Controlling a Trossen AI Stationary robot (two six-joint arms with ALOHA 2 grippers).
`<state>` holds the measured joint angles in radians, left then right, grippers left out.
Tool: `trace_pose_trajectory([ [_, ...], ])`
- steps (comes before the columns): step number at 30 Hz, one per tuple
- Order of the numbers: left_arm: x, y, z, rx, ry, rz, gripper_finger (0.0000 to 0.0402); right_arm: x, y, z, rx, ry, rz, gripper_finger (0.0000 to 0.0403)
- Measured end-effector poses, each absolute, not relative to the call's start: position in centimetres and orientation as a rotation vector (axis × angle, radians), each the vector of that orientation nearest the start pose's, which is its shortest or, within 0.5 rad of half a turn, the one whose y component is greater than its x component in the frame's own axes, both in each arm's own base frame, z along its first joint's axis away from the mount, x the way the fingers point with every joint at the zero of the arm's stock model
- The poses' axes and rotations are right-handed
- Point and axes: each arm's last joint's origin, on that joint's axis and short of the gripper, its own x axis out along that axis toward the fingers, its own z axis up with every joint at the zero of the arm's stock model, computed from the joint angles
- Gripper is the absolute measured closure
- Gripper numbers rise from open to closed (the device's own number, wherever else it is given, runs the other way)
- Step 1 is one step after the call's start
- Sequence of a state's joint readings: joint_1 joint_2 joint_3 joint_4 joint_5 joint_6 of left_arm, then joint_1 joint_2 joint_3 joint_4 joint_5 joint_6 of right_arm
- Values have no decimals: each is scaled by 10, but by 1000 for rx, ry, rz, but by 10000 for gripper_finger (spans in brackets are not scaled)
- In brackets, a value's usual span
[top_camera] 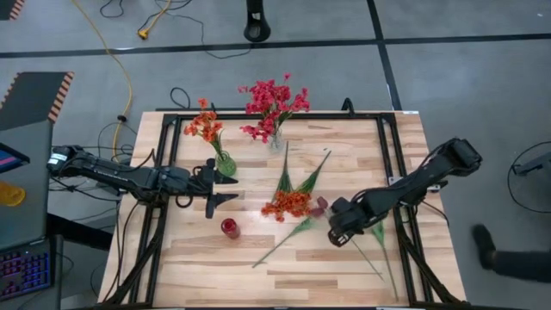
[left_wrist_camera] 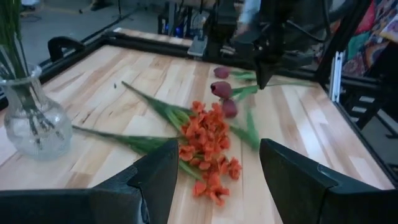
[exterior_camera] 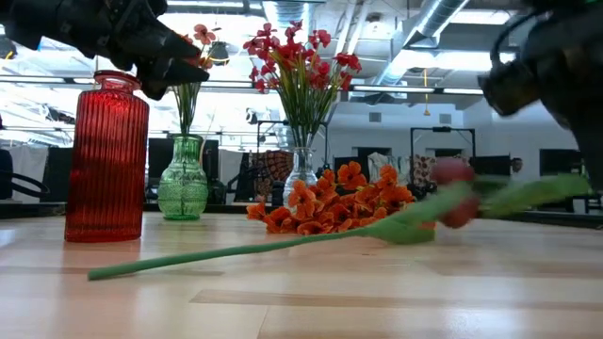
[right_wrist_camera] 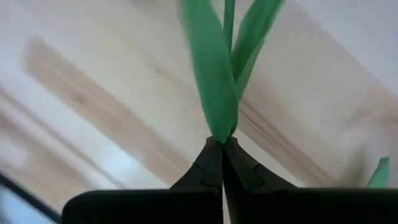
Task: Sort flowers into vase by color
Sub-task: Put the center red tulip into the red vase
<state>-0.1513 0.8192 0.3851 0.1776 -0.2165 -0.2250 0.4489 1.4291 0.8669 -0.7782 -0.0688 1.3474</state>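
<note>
Orange blossom sprays (top_camera: 287, 205) on green stems lie across a pale wood-grain counter (top_camera: 344, 155), beside a ribbed red vase (exterior_camera: 105, 156) and a green glass vase (exterior_camera: 183, 189).

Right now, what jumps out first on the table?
The pile of orange flowers lying in the middle of the table, with long green stems spread around it. Behind it stand a clear vase with pink-red flowers and a green vase with orange ones, and an empty red vase stands nearer the front. The right gripper is pinching a green tulip stem; the left gripper waits open beside the green vase.
</note>
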Motion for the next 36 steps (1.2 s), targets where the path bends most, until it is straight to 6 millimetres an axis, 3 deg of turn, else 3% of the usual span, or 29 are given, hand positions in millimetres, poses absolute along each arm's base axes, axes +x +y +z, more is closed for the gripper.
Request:
trace_pose_trajectory([
  [7,181,-21,230,-187,173,82,187,205,97,228,858,1144,-434,380],
  [14,182,-21,237,-210,99,74,187,204,87,259,694,777,-380,380],
  [20,187,-22,240,-221,42,68,187,221,89,280,469,497,-277,380],
  [26,207,-25,236,-207,-44,60,187,245,92,296,262,290,-175,374],
  [36,249,-32,237,-135,-151,51,187,281,87,287,84,168,-185,373],
])
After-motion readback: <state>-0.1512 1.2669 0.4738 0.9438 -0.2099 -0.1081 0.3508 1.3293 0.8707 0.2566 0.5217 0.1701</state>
